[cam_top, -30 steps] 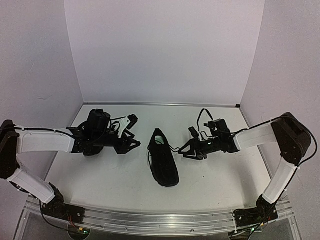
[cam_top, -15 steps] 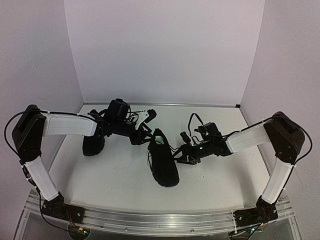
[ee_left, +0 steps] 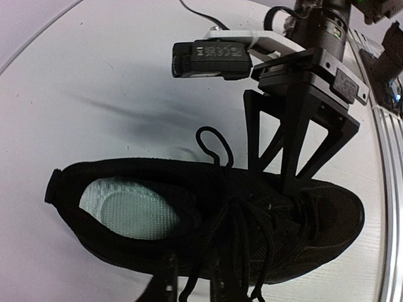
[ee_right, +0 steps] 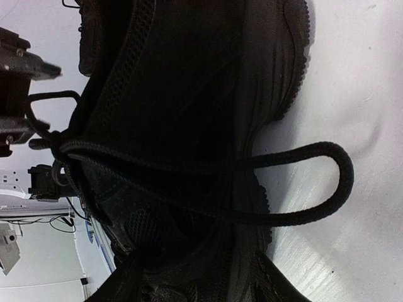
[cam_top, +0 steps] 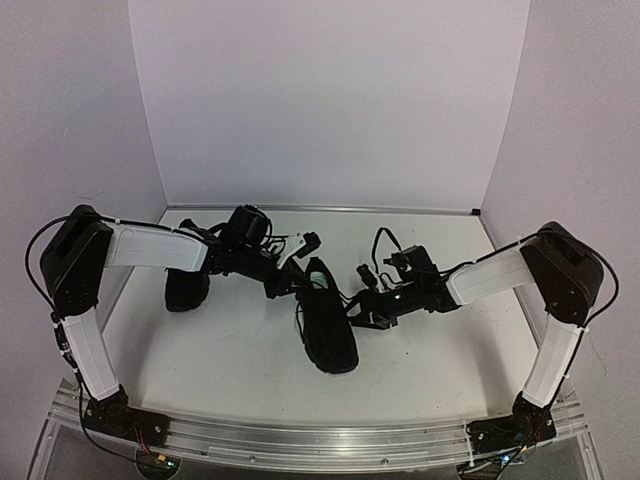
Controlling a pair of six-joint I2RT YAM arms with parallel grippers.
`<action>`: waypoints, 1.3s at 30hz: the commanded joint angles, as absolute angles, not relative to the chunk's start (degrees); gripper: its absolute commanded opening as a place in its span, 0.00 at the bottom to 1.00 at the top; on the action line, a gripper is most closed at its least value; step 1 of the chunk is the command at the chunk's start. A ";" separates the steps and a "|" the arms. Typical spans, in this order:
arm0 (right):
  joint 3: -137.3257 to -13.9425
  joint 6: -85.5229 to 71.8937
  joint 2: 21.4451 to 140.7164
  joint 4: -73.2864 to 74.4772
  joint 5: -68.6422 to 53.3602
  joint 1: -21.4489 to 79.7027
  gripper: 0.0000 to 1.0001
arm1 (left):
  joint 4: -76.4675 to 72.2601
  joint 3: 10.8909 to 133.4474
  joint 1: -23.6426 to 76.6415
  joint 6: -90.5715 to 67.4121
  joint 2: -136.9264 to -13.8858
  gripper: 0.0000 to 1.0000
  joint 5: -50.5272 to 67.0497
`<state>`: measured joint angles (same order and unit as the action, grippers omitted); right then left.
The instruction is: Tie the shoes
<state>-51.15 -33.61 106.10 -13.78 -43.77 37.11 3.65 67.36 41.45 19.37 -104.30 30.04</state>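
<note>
Left pincer point(cam_top: 290, 278) and right pincer point(ee_left: 271, 178), both spread, flank the middle shoe point(cam_top: 330, 335) from opposite sides, apparently lining up on its loose laces point(ee_right: 347, 182).

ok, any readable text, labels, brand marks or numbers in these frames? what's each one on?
Nothing here can be read as text.
Black camera block on the right wrist: a marking on its face, too blurred to read.
Centre shoe and its pale insole: no logo or size print visible.
Second shoe: partly hidden, no marking visible.
</note>
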 commanded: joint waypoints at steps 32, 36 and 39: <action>-52.21 -33.74 108.34 -13.10 -41.22 38.49 0.41 | -6.25 58.30 43.80 26.26 -88.68 0.41 21.30; -52.29 -33.82 108.32 -13.10 -41.20 38.58 0.41 | -1.84 60.32 46.26 31.18 -90.46 0.41 20.28; -52.29 -33.91 108.16 -13.10 -41.14 38.70 0.41 | 0.58 62.83 47.97 33.38 -93.16 0.40 18.42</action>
